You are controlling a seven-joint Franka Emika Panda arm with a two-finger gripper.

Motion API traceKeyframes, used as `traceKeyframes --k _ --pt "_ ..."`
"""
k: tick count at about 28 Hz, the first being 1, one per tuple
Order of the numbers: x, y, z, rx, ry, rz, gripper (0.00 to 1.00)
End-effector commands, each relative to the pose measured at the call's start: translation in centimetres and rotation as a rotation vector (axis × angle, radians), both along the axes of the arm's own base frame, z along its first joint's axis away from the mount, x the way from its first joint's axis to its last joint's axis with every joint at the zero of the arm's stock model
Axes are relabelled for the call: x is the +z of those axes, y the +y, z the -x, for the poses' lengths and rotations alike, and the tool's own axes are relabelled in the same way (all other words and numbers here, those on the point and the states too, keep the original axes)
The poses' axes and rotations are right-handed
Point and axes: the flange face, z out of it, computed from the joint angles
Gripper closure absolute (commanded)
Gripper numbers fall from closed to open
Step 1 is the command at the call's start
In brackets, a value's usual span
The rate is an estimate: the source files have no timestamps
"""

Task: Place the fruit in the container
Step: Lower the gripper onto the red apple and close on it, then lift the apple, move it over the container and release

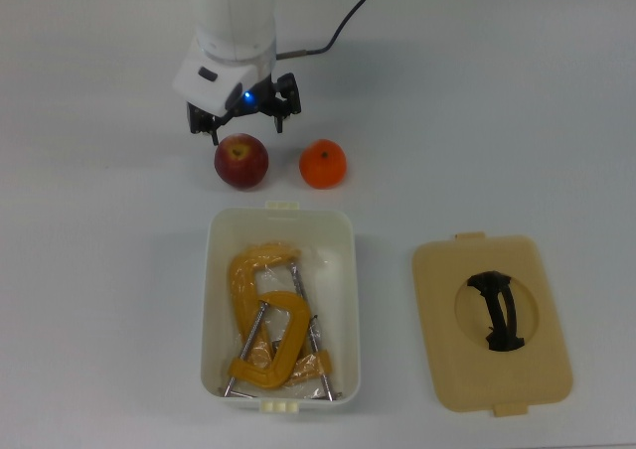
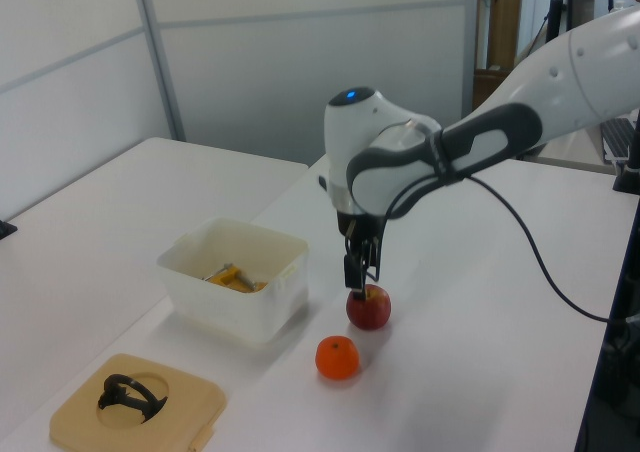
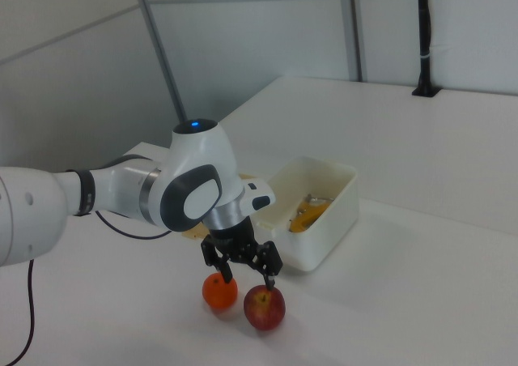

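Right now your gripper [image 1: 241,123] has its jaws spread apart, holding nothing, hanging just above the apple [image 1: 241,161]; in the top view the fingertips [image 1: 279,123] sit at the apple's 12 o'clock. In the left view the gripper [image 2: 358,272] looks nearly on the apple [image 2: 368,307], but you can't tell if it touches. In the right view the open gripper [image 3: 242,274] sits over both fruits, one finger above the apple [image 3: 264,308], the other nearer the orange [image 3: 219,291].

Apple and orange [image 1: 323,163] rest on the white table [image 1: 497,121] side by side, slightly apart, orange at the apple's 3 o'clock in the top view. Neither is in the container [image 1: 344,270], which sits at their 6 o'clock, its near rim just below them. Inside it you see yellow C-clamps [image 1: 266,325]. At the container's 3 o'clock, apart from it, lies the tan lid [image 1: 437,370] with a black handle [image 1: 496,310].
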Motion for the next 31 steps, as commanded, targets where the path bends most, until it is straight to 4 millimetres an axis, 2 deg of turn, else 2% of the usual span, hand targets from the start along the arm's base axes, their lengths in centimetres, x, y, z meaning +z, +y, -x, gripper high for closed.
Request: traceKeyframes --k 1,5,13,15,16,20,21,23,25,31 --pt "-2.6 0.7 -0.7 0.012 0.014 0.089 0.00" --pt "-4.1 0.6 -0.9 0.017 0.033 0.130 0.00" --pt "-5.8 0.8 -1.0 0.048 0.056 0.164 0.00" --pt "-6.3 1.1 -1.0 0.064 0.063 0.176 0.11" --pt "-6.4 1.3 -1.2 0.062 0.062 0.179 0.27" --pt "-5.9 1.6 -1.6 0.031 0.045 0.180 0.66" --pt "-5.8 1.7 -1.6 0.026 0.043 0.180 0.85" --pt "-5.7 1.7 -1.6 0.022 0.043 0.179 1.00" --pt "-5.0 1.8 -1.6 0.019 0.038 0.177 1.00" --pt "-0.2 1.8 -2.3 -0.020 0.015 0.162 1.00"
